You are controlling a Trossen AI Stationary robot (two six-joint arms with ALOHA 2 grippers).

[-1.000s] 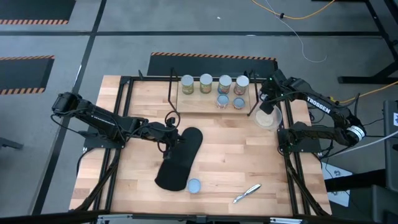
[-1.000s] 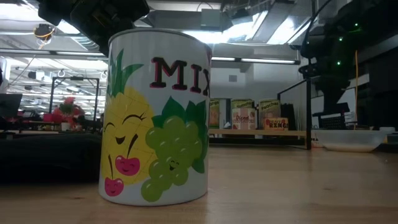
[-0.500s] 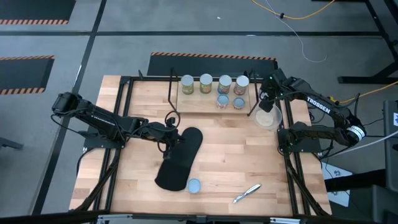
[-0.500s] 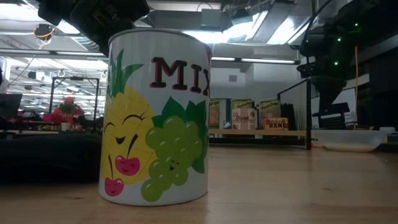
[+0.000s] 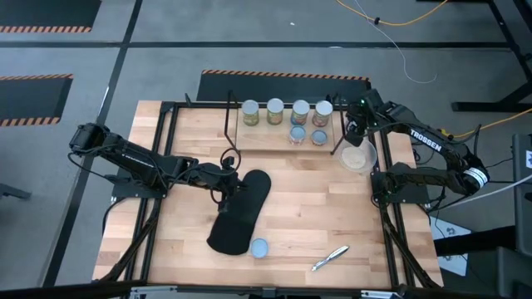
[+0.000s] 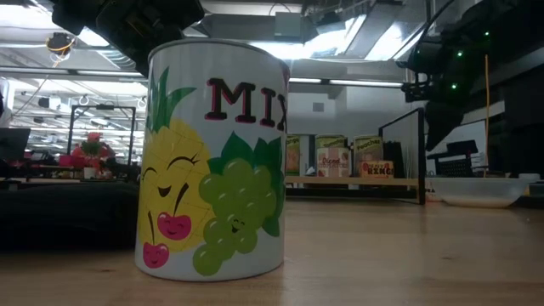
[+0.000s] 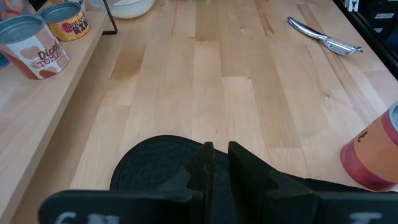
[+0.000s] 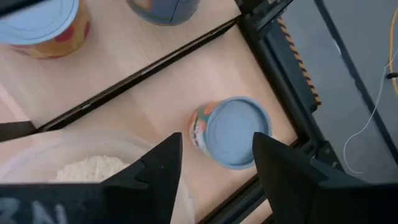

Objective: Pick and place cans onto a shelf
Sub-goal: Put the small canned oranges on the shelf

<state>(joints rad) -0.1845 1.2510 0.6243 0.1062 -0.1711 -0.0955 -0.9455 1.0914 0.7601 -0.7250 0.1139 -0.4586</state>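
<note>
The shelf (image 5: pixel 283 137) stands at the table's far edge with several cans on it, among them a row of silvery tops (image 5: pixel 287 110) and two pale-blue tops (image 5: pixel 307 134). My right gripper (image 8: pixel 217 168) is open at the shelf's right end. Past its fingers a can with a pale-blue top (image 8: pixel 231 130) stands upright on light wood beside a black rod; no finger touches it. Another can (image 5: pixel 259 247) stands near the table's front and fills the low view (image 6: pixel 212 161). My left gripper (image 7: pixel 217 155) is shut over a black mat (image 5: pixel 241 212). My left gripper stands above the black mat's far end (image 7: pixel 155 168), fingers pointing down and forward. Whether its fingertips touch the mat I cannot tell.
A clear bowl of white powder (image 5: pixel 359 158) sits just right of the shelf, under my right arm. A silvery pen-like item (image 5: pixel 330 257) lies near the front right. Black frame rails (image 5: pixel 162 166) run along the table's left and right sides. Bare wood lies mid-table.
My right gripper has risen and moved a little toward the table's far edge, off the bowl and toward the shelf's right end. The left arm and the cans in view have kept still.
</note>
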